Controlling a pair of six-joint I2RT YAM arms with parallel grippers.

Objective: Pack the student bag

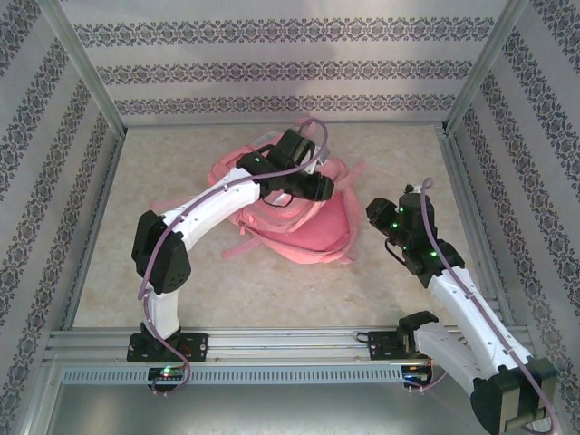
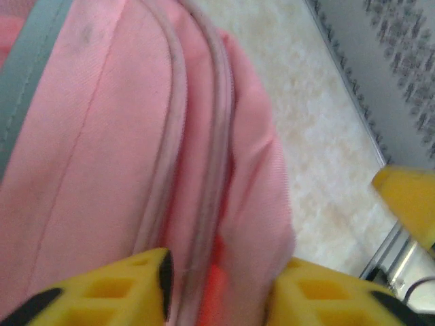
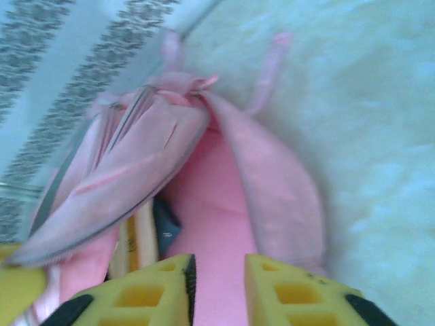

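The student bag (image 1: pixel 304 234), pink with a grey trim strip, lies in the middle of the table. My left gripper (image 1: pixel 322 188) hovers over the bag's top right part. In the left wrist view its yellow fingers (image 2: pixel 136 285) stand apart, and a fold of the bag (image 2: pixel 102 170) with its zipper seams lies between them. My right gripper (image 1: pixel 378 214) is at the bag's right edge. The right wrist view faces the bag's mouth (image 3: pixel 211 197) under a raised flap (image 3: pixel 129 163). The right gripper (image 3: pixel 219 266) has a narrow gap with nothing in it. A beige book edge (image 3: pixel 139 238) and a dark item (image 3: pixel 166 227) sit inside.
Patterned walls and aluminium rails (image 1: pixel 272 343) enclose the beige table (image 1: pixel 163 272). Loose pink straps (image 3: pixel 268 68) trail from the bag's far end. There is free floor left of the bag and in front of it. A yellow fingertip (image 2: pixel 408 200) juts in at the right.
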